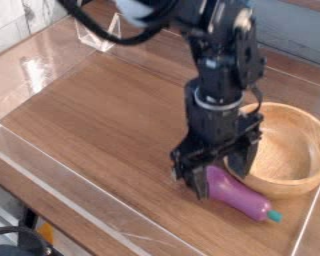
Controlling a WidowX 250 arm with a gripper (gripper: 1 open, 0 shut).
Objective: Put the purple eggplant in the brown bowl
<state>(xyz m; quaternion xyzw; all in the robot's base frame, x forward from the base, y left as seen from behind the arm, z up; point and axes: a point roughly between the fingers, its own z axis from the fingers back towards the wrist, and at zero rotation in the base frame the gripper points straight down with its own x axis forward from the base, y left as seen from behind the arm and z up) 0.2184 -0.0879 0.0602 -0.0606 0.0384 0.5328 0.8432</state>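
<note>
The purple eggplant (238,193) lies on the wooden table near the front right, its teal stem tip (274,215) pointing right. My gripper (216,176) points straight down over the eggplant's left end, open, one finger (199,181) left of it and the other finger (243,156) behind it. Whether the fingers touch the eggplant I cannot tell. The brown bowl (307,150) stands just right of the gripper and behind the eggplant, with nothing visible inside it.
A clear plastic wall (83,215) rims the wooden table (109,130) along the front and left. A small clear plastic stand (96,30) sits at the back left.
</note>
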